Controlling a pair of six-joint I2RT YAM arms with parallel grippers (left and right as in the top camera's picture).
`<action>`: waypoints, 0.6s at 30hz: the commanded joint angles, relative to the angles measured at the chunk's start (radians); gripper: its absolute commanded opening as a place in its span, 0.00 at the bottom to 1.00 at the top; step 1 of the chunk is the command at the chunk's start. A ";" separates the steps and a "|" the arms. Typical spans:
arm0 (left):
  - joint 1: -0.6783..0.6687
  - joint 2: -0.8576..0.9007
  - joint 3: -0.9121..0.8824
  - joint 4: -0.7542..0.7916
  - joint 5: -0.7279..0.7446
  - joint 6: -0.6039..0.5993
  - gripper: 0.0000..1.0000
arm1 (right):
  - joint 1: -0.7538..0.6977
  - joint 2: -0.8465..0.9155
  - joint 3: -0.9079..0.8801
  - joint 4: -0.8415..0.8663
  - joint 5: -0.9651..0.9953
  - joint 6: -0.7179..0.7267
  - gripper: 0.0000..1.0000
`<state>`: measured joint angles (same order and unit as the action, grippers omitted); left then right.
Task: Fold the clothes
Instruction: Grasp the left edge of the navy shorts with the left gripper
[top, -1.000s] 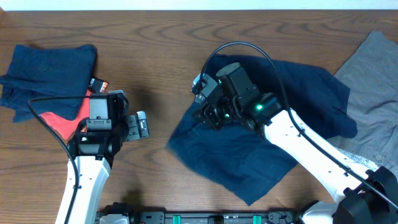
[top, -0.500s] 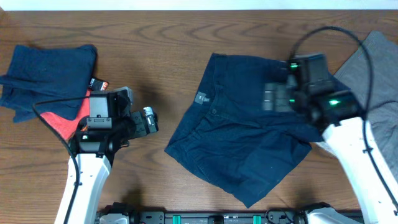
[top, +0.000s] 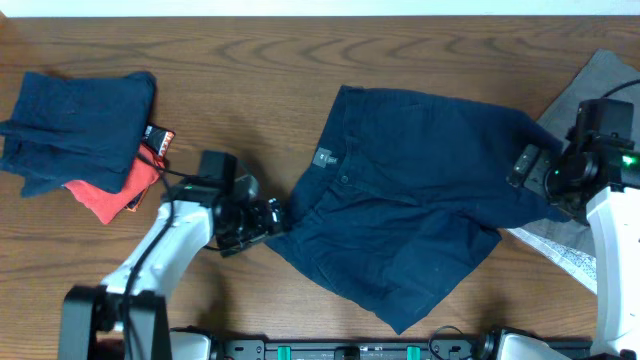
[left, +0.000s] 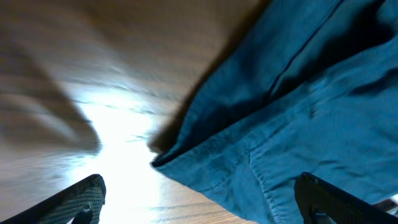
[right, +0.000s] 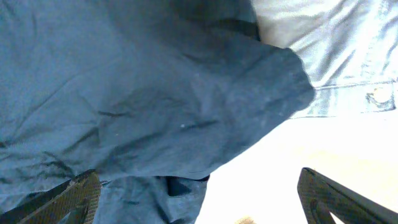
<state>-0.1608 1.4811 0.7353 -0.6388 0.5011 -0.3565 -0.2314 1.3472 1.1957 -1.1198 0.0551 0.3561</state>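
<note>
One pair of navy shorts (top: 400, 200) lies flat right of centre on the table (top: 230, 70), long axis roughly left-right, waistband label (top: 322, 158) at the left, legs pointing right. The right arm covers one leg's hem, the frame cuts off a grey garment (top: 600, 90), and the left wrist view is blurred. Since half a second ago the left gripper (top: 270, 216) has reached the waistband's near corner, and the right gripper (top: 535, 172) has pulled back to the leg end; both are spread wide, gripping nothing

No legible text, label (top: 323, 158) on shorts (top: 420, 230) too small
</note>
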 joint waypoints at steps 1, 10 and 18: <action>-0.051 0.068 -0.006 0.017 0.023 -0.024 0.94 | -0.029 0.000 0.005 -0.007 -0.010 0.013 0.99; -0.056 0.106 0.026 0.130 0.017 -0.023 0.06 | -0.032 0.000 0.005 -0.022 -0.015 0.013 0.99; 0.197 0.099 0.232 0.117 -0.071 -0.096 0.06 | -0.032 0.009 0.000 -0.016 -0.089 -0.051 0.99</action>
<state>-0.0689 1.5917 0.8806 -0.5186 0.4850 -0.3874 -0.2520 1.3476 1.1957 -1.1385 0.0059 0.3428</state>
